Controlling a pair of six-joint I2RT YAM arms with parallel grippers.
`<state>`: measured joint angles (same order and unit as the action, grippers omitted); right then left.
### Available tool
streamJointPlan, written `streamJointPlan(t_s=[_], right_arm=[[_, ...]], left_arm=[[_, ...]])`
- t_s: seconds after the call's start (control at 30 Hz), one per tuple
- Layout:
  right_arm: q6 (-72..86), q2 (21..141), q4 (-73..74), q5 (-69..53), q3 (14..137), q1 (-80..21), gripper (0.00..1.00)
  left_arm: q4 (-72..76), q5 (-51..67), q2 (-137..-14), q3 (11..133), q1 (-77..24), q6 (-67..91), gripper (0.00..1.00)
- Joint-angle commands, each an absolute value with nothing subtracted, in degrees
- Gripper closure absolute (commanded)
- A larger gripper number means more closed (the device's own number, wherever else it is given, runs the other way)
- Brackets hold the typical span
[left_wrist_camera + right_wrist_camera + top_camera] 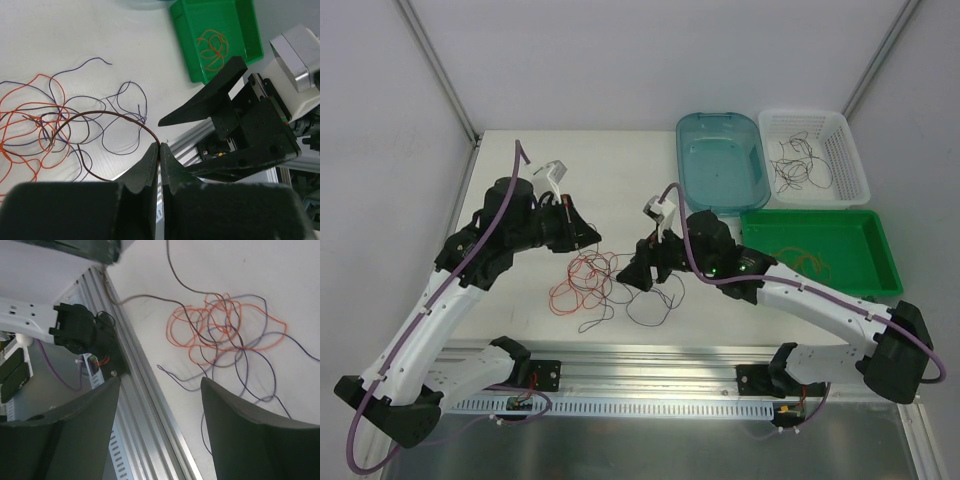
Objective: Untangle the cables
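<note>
The left gripper (160,150) has its black jaws pressed tip to tip, pinching a thin dark-brown wire (115,116). The wire arcs up and away from the closed tips. It seems to run into the main bunch, though the strands are too fine to be sure.

That bunch is a loose tangle of hair-thin orange-red and dark purple cables (40,120). It lies on the white table (620,160), out ahead of the left jaws and off to one side of them.

The right gripper (160,380) has its two black fingers spread wide and holds nothing. The tangle lies on the table beyond them, past the far finger and not touching either one. In the left wrist view those open jaws point toward the pinched wire, close to the left tips.

Behind the right jaws sits a green plastic tray (850,240) holding a curled orange wire loop (212,45).
</note>
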<state>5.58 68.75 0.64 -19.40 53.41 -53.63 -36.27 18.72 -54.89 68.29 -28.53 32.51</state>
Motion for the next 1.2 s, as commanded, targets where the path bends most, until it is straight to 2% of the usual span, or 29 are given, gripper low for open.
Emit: streamJointPlan(t_s=[0.0,0.43,0.6,0.63,0.67,0.7,0.77,0.93,0.97,1.07,1.17], right_arm=[[8.6,70.0,-16.5,-22.2,54.4,-56.9,0.30],[7.2,80.3,-24.7,-9.5,58.0,-62.4,0.33],[7.2,82.7,-27.2,-6.9,58.6,-62.5,0.54],[6.9,82.6,-27.3,-6.0,58.5,-62.4,0.66],[6.6,82.3,-27.2,-5.5,58.4,-62.4,0.73],[6.2,81.8,-26.8,-5.0,58.1,-62.4,0.87],[4.3,79.7,-23.1,-4.0,58.0,-62.4,0.98],[-2.6,72.1,-6.0,6.6,58.0,-62.3,0.99],[-4.8,69.0,-2.9,8.8,58.4,-62.4,0.99],[-7.8,64.6,9.4,13.8,62.8,-60.6,0.99],[-11.1,63.1,19.7,14.6,71.6,-58.7,0.99]], left_arm=[[-35.2,16.4,-54.0,66.7,-28.9,37.0,1.00],[-32.9,11.3,-51.7,62.8,-31.0,47.5,1.00],[-32.5,11.3,-50.1,60.7,-31.4,48.9,1.00],[-32.5,11.2,-49.8,60.2,-31.4,48.7,1.00],[-32.4,10.8,-49.5,59.8,-31.4,48.5,1.00],[-32.5,10.4,-48.6,59.1,-31.4,48.3,0.97],[-32.5,8.4,-47.6,57.8,-31.4,47.5,0.91],[-33.0,3.6,-44.3,56.6,-31.4,42.3,0.61],[-33.1,1.9,-43.9,56.6,-31.3,41.0,0.46],[-33.4,-2.4,-41.8,55.9,-31.3,36.3,0.22],[-33.3,-5.1,-41.7,54.4,-31.3,32.7,0.11]])
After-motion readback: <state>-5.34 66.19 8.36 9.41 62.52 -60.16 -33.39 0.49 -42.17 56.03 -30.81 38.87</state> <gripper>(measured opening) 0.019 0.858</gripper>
